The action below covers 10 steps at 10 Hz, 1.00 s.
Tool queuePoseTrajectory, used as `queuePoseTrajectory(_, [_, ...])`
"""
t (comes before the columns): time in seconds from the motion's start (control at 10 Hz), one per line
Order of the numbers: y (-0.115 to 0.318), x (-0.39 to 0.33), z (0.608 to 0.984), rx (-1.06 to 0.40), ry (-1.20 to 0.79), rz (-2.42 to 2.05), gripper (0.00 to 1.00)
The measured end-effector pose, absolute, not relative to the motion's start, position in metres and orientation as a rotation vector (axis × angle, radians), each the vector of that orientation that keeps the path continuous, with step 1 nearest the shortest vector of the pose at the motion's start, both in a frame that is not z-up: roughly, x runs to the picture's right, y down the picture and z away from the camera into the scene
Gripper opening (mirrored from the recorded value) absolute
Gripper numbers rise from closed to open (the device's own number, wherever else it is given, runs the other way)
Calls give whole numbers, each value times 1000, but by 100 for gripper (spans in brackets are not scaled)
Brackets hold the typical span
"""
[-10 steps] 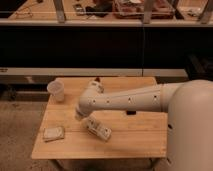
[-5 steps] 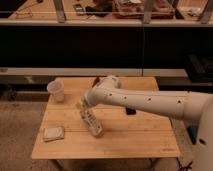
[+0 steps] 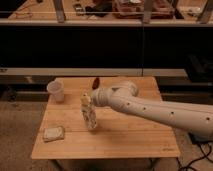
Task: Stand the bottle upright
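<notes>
Packet (image 3: pixel 52 133): flat on the table's (image 3: pixel 130 142) front left corner, well apart from the rest.
Bottle (image 3: pixel 90 119): left of the table's middle, base on the wood, almost upright, leaning a little.
Gripper (image 3: pixel 87 100): right at the bottle's top; clenched on it.
Arm (image 3: pixel 150 107): reaches in from the right, over the table.
Cup (image 3: pixel 56 91): upright at the back left corner.
Red thing (image 3: pixel 95 81): at the back edge, behind the arm.

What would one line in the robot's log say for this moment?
bottle: nearly upright, base on table | claw: at its top | cup: far corner, apart | packet: near edge, apart
</notes>
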<state>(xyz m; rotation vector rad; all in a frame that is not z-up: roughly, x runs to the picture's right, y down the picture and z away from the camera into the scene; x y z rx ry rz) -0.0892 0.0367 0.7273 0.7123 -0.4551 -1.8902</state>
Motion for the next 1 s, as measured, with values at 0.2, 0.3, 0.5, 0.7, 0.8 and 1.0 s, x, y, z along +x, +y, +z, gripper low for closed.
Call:
queuePoseTrajectory(0.2, [51,-85,722,754,-444,-1877,36])
queuePoseTrajectory(0.3, [54,-83,721,768,-439,-1874,36])
queuePoseTrajectory(0.5, [58,-79,718,800,-422,-1861,36])
queuePoseTrajectory(0.7, [57,-67,715,842,-386,-1840,36])
queuePoseTrajectory(0.8, [59,-64,715,850,-381,-1838,36])
queuePoseTrajectory(1.0, [65,-70,717,865,-387,-1853,36])
